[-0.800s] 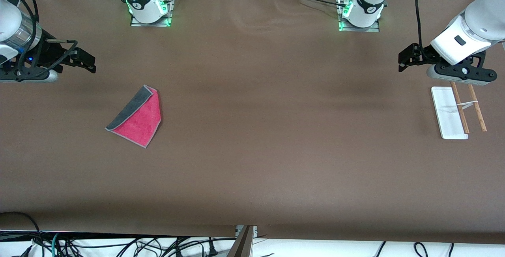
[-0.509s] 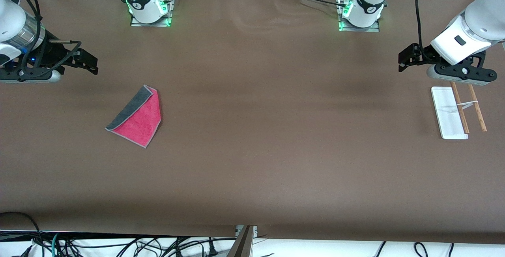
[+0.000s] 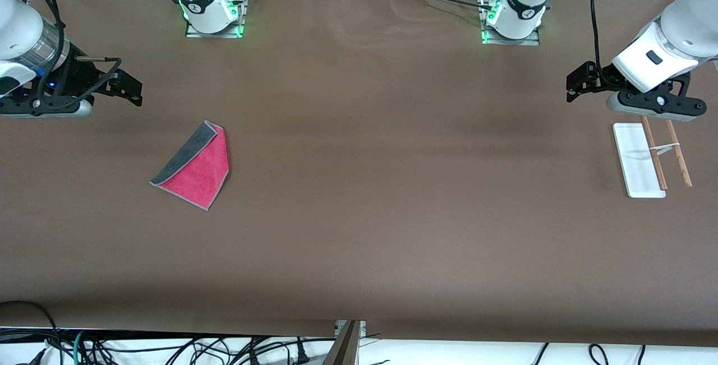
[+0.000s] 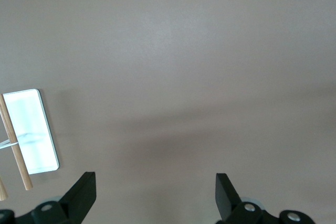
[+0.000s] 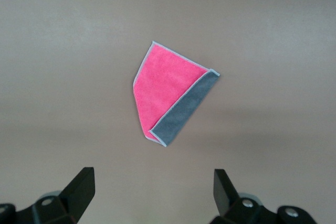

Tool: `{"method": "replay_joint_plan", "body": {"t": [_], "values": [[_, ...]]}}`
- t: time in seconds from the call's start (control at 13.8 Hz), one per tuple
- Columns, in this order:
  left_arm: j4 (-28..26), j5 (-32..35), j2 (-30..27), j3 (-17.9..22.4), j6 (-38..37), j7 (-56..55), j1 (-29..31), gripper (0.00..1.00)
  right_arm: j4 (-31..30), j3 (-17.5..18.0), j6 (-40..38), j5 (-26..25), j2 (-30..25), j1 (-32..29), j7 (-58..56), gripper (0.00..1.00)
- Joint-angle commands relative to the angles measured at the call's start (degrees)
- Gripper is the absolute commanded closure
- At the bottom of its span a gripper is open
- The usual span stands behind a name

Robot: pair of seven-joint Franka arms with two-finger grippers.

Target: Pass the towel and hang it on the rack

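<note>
Nothing of the task is done yet, as far as we can judge: the towel (image 3: pixel 194 167) lies flat on the desk (image 3: pixel 364 230) toward the right arm's end, folded so a grey flap covers part of its pink face, and the rack (image 3: pixel 649 158) stands bare toward the left arm's end, well apart from it. Picking up, passing and hanging are all left.

We see the right claw (image 3: pixel 128 88) up over bare desk beside the towel, its fingers spread wide and holding nothing. The left claw (image 3: pixel 579 83) hangs over the desk just beside the rack, likewise wide open and empty; that arm waits.

Only the front view shows both things together. The right wrist view shows the whole towel lying beyond its open fingers (image 5: pixel 79 191); the left wrist view shows just the rack's base and one rod.
</note>
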Motion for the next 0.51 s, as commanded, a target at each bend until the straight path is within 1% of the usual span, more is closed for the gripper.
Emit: {"method": "replay_joint_plan", "body": {"t": [0.0,0.44], "values": [[0.65,1.16,0.19,-0.23,-0.1,1.4,0.2,0.0,0.43,0.12,-0.61,-0.98,0.3,0.86,-0.06,0.0],[0.74,1.15,0.19,-0.23,-0.1,1.31,0.2,0.0,-0.01,0.03,-1.05,-0.63,0.39,0.95,-0.06,0.0]]}}
